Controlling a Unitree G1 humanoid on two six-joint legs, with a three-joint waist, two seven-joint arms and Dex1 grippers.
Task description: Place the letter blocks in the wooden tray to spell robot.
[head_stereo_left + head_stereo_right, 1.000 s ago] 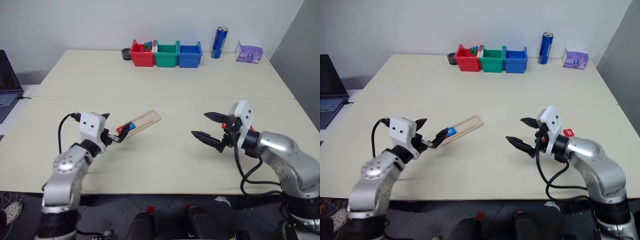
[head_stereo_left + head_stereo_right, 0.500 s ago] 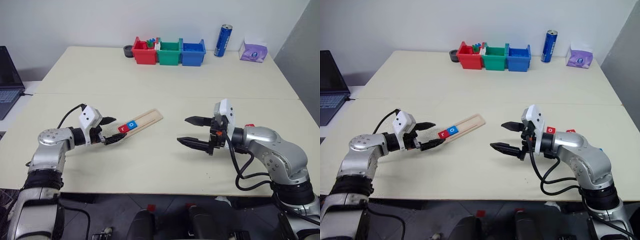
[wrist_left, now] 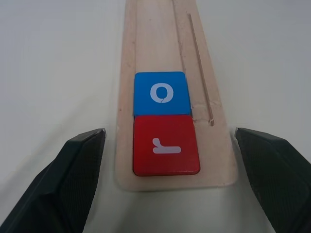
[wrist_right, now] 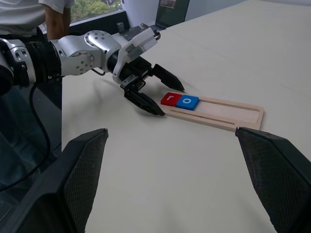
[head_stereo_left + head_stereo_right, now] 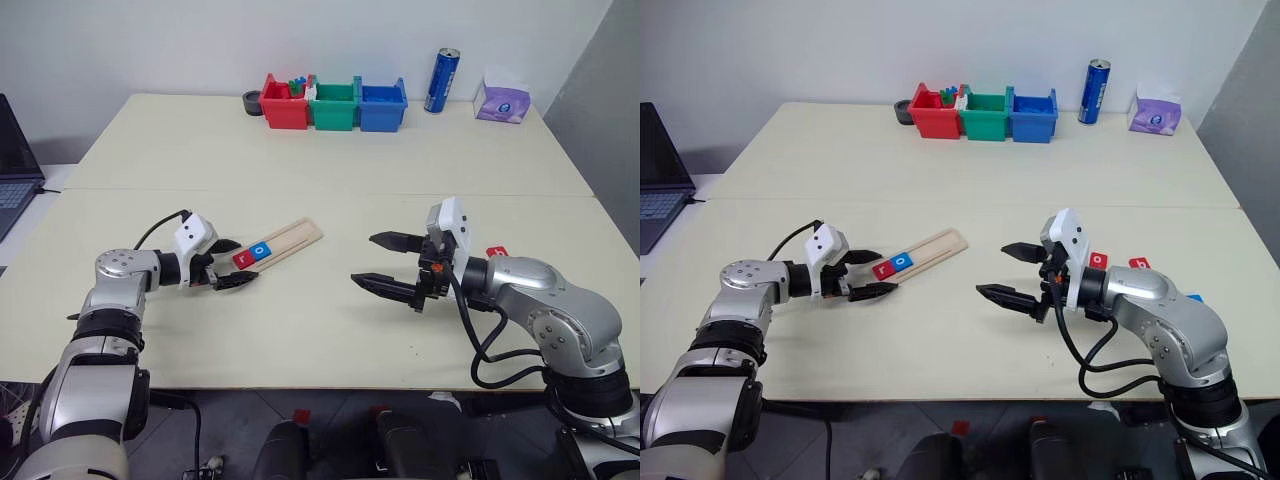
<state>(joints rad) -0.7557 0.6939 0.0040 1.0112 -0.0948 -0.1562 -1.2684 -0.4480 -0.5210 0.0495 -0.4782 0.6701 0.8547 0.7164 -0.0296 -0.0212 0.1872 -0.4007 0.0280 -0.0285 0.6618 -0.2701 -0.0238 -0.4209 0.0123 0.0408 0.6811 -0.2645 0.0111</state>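
The wooden tray lies slanted on the table left of centre. At its near end sit a red letter block "r" and, touching it, a blue "o". My left gripper is open and low over the table, its fingers on either side of the tray's end by the "r", holding nothing. To the right, my right gripper hangs open and empty above the table. Two red tiles and a blue one lie behind my right arm, the blue one's letter hidden.
Red, green and blue bins stand at the table's far edge, with a blue can and a purple tissue pack to their right. A laptop sits at far left. A person stands beyond my left arm.
My left gripper has turned and sunk towards the table, and now points along the tray's near end. My right gripper has drifted slightly towards the middle and stays open. The camera has barely shifted.
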